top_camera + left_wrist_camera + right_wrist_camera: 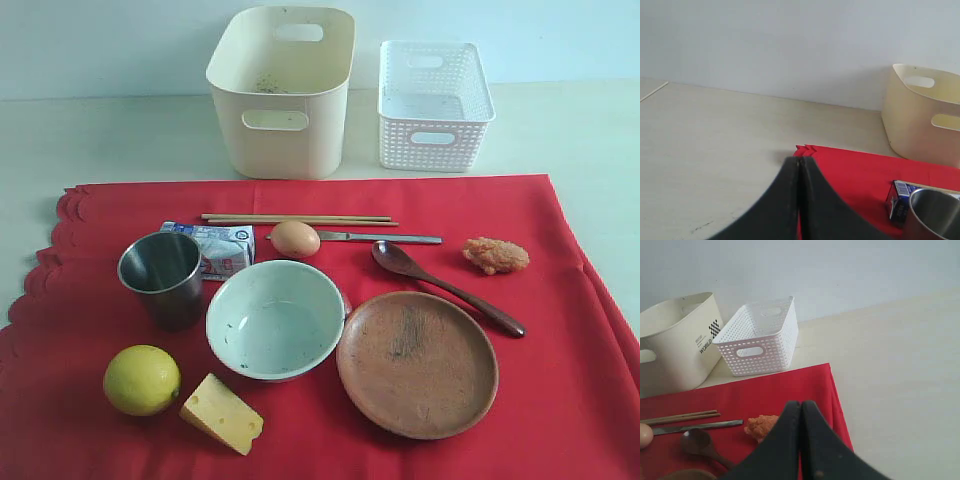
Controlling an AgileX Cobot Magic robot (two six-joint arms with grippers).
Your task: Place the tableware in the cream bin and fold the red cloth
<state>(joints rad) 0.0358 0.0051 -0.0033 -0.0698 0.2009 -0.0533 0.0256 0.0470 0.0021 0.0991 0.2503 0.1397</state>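
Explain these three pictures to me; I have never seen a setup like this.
This is a two-armed robot. One camera looks over the table; the other two sit on its wrists. The dark wedge in each wrist picture is a gripper: left gripper and right gripper, both shut and holding nothing. On the red cloth lie a steel cup, a pale bowl, a wooden plate, a spoon, chopsticks and a knife, with a lemon, cheese and an egg. Behind stand a cream bin and a white basket.
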